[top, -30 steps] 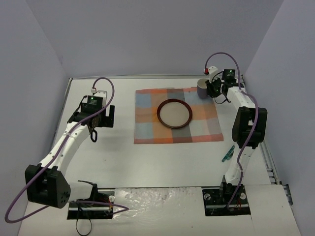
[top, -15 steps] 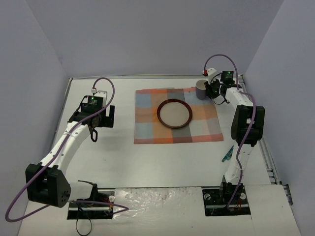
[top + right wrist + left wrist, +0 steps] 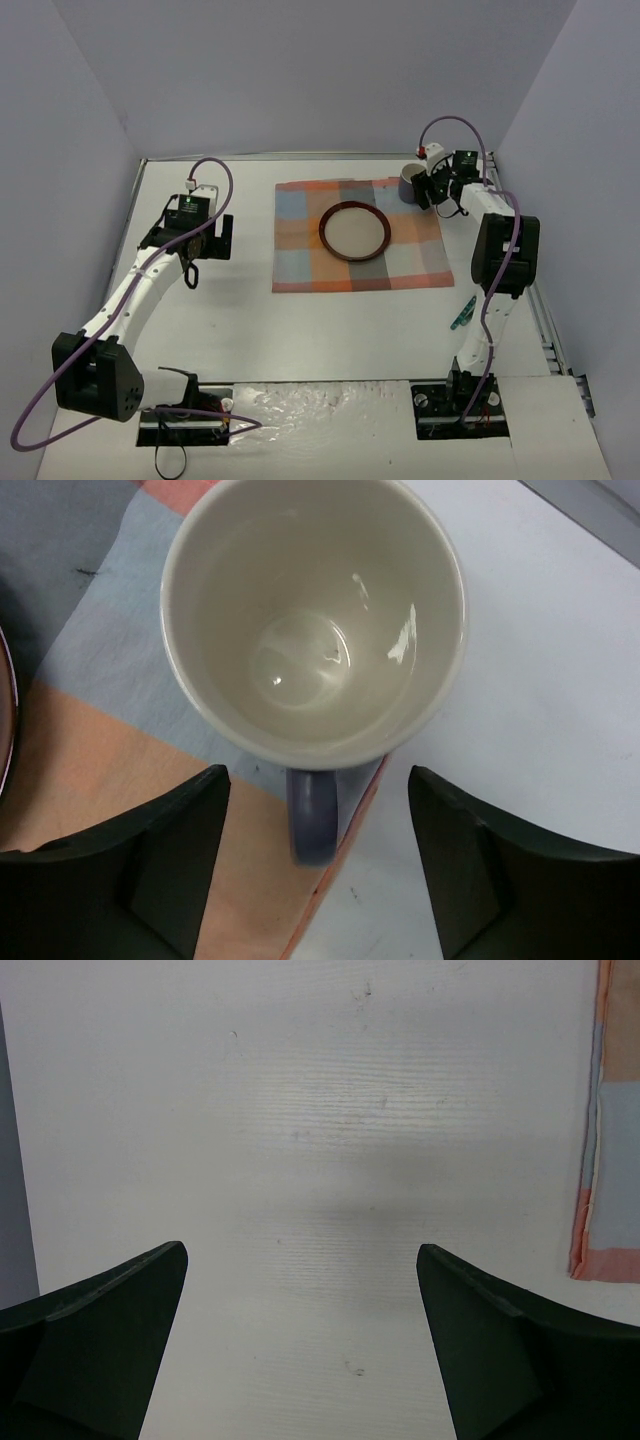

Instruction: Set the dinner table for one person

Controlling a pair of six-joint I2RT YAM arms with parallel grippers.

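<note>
Beside the mug (image 3: 310, 620), your right gripper (image 3: 315, 810) stands apart, handle (image 3: 313, 830) between its fingers (image 3: 150, 860) ungripped, left gripper (image 3: 300, 1270) spread wide, dinner table (image 3: 300, 1110) just below it, mat (image 3: 605, 1160) at its right.

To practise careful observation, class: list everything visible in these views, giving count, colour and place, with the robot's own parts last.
dinner table: one, white, metal-railed, under everything
cloth mat: one, orange-and-blue plaid, centre of the table's far half
plate: one, brown rim, pale centre, mid-mat
mug: one, purple-grey outside, cream inside, upright on the mat's far right corner
small utensils: two, teal, on bare table near its right edge; kind unclear
walls: three, lilac-grey, around the table
left arm and right arm: two, white and black with purple cables, based at the near edge
left gripper: one, black, open above bare table left of the mat
right gripper: one, black, open, fingers either side of the mug's handle
</note>
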